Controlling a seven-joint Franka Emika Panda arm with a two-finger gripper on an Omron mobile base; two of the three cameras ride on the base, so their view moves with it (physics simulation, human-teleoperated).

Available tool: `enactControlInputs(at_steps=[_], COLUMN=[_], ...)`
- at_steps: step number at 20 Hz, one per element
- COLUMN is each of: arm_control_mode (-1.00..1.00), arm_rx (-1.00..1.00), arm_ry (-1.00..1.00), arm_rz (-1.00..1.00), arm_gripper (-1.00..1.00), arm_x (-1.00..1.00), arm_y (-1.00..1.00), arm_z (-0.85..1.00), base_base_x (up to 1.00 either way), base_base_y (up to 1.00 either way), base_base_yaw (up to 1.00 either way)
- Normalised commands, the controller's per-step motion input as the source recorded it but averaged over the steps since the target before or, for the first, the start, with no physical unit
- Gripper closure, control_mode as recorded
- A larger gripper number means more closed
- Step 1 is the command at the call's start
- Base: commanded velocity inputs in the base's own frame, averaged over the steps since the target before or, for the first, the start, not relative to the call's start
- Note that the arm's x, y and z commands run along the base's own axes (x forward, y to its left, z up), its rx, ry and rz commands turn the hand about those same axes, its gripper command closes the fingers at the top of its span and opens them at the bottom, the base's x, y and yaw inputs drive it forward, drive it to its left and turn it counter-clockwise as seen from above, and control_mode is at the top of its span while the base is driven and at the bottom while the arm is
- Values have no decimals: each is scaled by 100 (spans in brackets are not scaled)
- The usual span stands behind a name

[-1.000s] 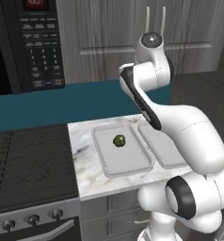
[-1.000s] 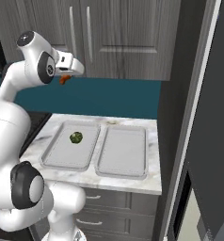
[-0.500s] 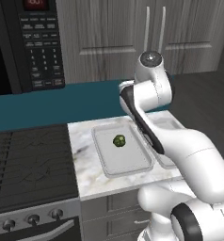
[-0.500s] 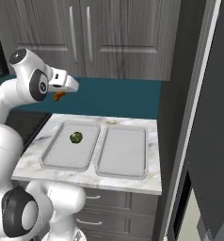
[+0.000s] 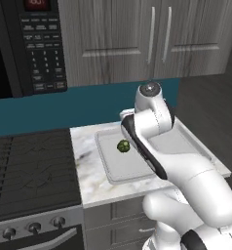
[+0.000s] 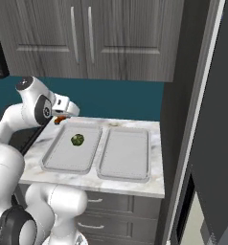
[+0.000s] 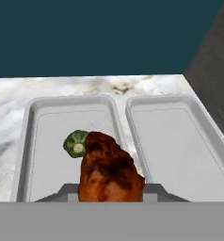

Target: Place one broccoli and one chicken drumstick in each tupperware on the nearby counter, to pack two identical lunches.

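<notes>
**Drumstick in the grip, held up at the left tupperware's back corner**

- Gripper (image 6: 61, 118) is clamped on the chicken drumstick (image 7: 109, 172) – jaws held well apart, with the brown meat between them. In the hand view the drumstick takes up the bottom centre, and the finger tips themselves show on either side of it.
- In the right base view the hand sits at the back-left corner of the left tupperware (image 6: 52, 165), raised off the counter (image 6: 135, 185). A bit of orange-brown shows under the hand there.
- Broccoli (image 6: 77, 139) lies inside the left tupperware, towards its back half and resting on the floor of the container. The hand view shows it just behind the drumstick, partly covered by it.
- Right tupperware (image 6: 104, 172) sits just beside the left one, with long sides parallel and only a narrow gap of marble between them.
- Both containers are on the white marble counter – the stovetop (image 5: 30, 171) is to its left and a tall dark panel (image 6: 192, 119) is on the right.
- In the left base view the arm's white links cover most of the right tupperware and the near-right corner of the left one.
</notes>
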Motion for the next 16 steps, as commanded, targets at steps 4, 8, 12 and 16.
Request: enactControlInputs(at_steps=[4, 8, 12, 16], arm_control_mode=[-100, -100, -100, -100], arm_rx=[3, 1, 2, 8], arm_ry=[15, 7, 0, 1], arm_rz=[0, -6, -18, -24], arm_gripper=[100, 100, 100, 100], arm_x=[0, -8, -5, 0], arm_y=[17, 14, 19, 8], arm_z=[-74, -54, -34, -27], base_base_x=[0, 0, 0, 0], base_base_y=[0, 0, 0, 0], base_base_yaw=[0, 0, 0, 0])
